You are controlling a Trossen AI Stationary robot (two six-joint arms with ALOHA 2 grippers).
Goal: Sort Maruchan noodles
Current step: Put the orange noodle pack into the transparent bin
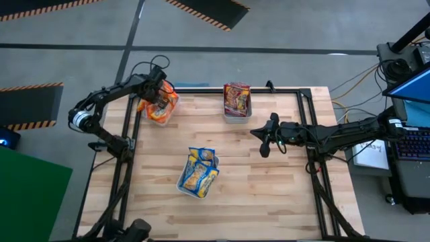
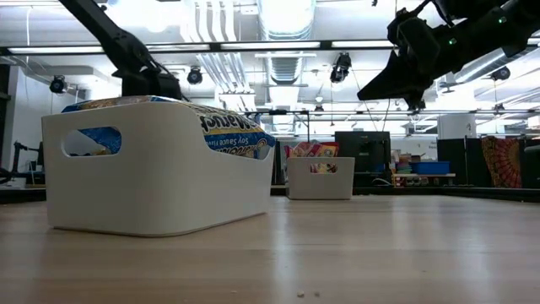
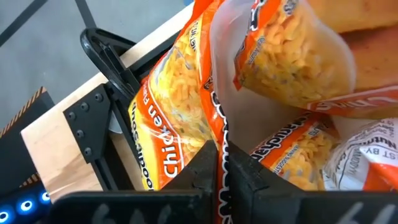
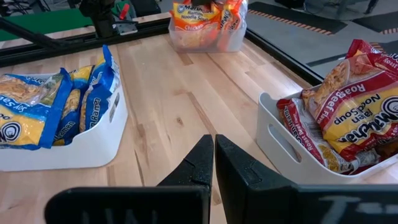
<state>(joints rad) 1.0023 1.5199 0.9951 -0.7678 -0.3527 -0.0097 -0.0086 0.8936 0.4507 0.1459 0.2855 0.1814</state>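
Left gripper [image 3: 216,163] clenched on orange noodle packet [image 3: 177,118] over the orange-filled tray [image 1: 161,115] at table's far left; right gripper [image 4: 213,163] pressed closed, empty, hovering mid-table between blue packets' tray [image 4: 99,140] and red packets' tray [image 4: 280,146]

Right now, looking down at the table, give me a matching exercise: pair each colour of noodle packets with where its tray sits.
Things:
1. orange packets
2. dark red packets
3. blue-and-yellow packets

Places:
A. middle of the table, toward the near edge
B. far left corner, under the left hand
C. far edge, near the middle

Pairs: 1-B, 2-C, 3-A
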